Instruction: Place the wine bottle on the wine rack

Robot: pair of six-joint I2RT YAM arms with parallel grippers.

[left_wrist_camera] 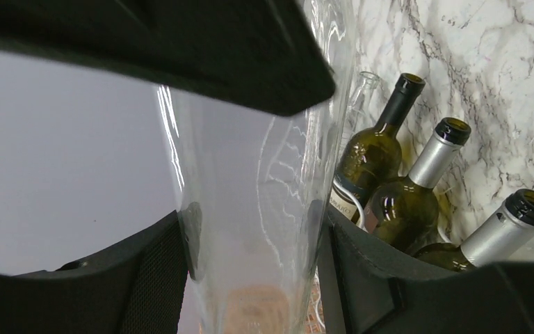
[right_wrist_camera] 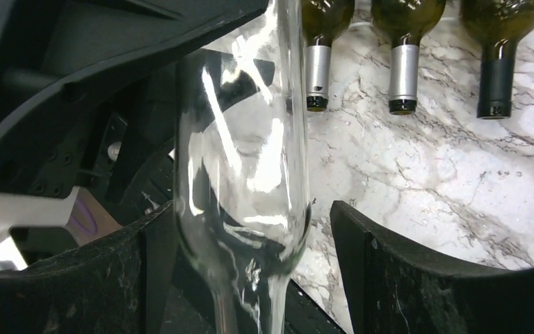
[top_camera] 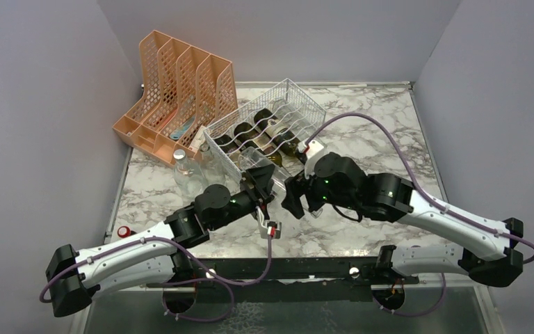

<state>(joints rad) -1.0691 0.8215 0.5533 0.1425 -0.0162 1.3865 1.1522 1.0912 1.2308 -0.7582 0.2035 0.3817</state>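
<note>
Wine bottle [left_wrist_camera: 250, 202], clear glass, is sitting between the pads [left_wrist_camera: 163, 278] of the left claw [left_wrist_camera: 254, 233]. Both pads are pressing against the glass, one on each side, so this claw is closed on it. Right claw [right_wrist_camera: 250, 216] is straddling the bottle where the body narrows toward the neck. Its jaws are standing apart: the glass is lying close to one finger [right_wrist_camera: 111, 278] and a clear gap is showing before the other, so it is not gripping.

In the top view the bottle is hard to pick out. The two claws are meeting nose to nose at the near end of the wine rack [top_camera: 306, 99], and the bottle is held there, at the middle of the rack's near side. It is hanging in the air above the wire cradles, not resting in one.

Three dark green bottles [left_wrist_camera: 374, 161] are lying side by side in the rack, below the clear one. Two are wearing silver capsules, one a black capsule.

The rack is standing on the marble table [top_camera: 368, 139], toward the back. Orange perforated file organizer [top_camera: 181, 76] is standing just left of the rack, in the back-left corner. Another clear bottle [top_camera: 183, 174] is standing upright on the table near the organizer's front.
</note>
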